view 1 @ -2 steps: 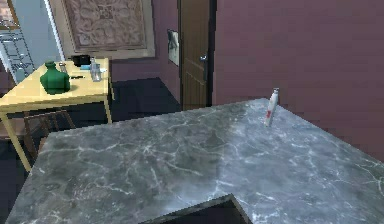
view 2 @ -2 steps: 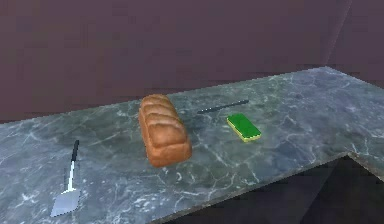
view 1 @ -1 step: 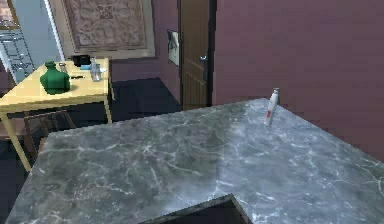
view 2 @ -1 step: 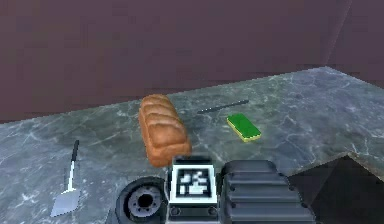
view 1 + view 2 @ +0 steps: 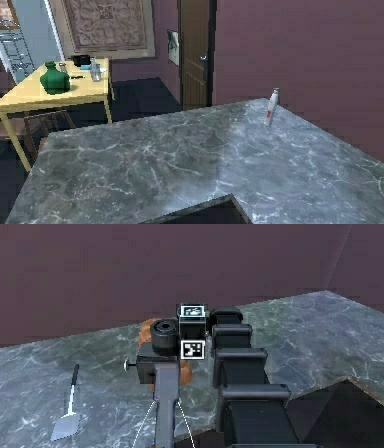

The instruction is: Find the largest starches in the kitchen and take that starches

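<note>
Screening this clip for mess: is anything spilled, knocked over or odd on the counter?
Nothing stands out. The spatula lies flat on the marble counter, a brown rounded lump sits on it near the wall, and the slim bottle stands on its base. No spill shows.

No word, number or sign can be read anywhere. The two white squares (image 5: 192,349) in the arm side view carry only black block marks, not letters, and the wall hanging (image 5: 103,25) in the forward view bears an ornamental pattern without writing. The slim white bottle (image 5: 272,106) on the marble bench (image 5: 120,170) has a reddish band too small to make out.
</note>
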